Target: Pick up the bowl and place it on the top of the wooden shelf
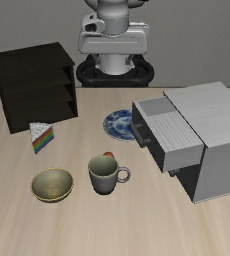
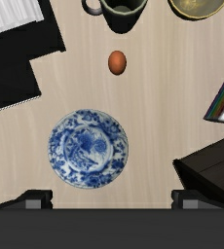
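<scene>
The bowl (image 1: 52,185) is sitting upright on the table (image 1: 87,225), at the near side toward the exterior view's left, and nothing is touching it. It is an olive-yellow bowl, and it is showing in the wrist view too (image 2: 197,8), well apart from the tool (image 2: 112,201).

The tool is hanging above the table with its fingers (image 2: 34,200) spread wide and gripping nothing. The blue-and-white patterned plate (image 2: 89,148) is lying below it, roughly between the two fingertips. Beyond the plate a brown egg (image 2: 117,62) is resting on the bare wood, and past that a grey-green mug (image 2: 119,8) is standing.

In the exterior view the mug (image 1: 107,173) is standing just to the right of the bowl with its handle pointing right, and the egg (image 1: 108,155) is peeking out on its far side. The plate (image 1: 120,123) is lying farther back, close to the grey cabinet (image 1: 212,135) on the exterior view's right, whose drawer (image 1: 159,130) is standing pulled out toward the left.

The dark wooden shelf (image 1: 32,85) is standing at the far left of the table. A rainbow-layered cake slice (image 1: 42,137) is sitting just in front of it, between the shelf and the bowl. The bowl is staying on the table, not yet on the shelf's top. The robot arm (image 1: 112,35) is rising at the far side.
</scene>
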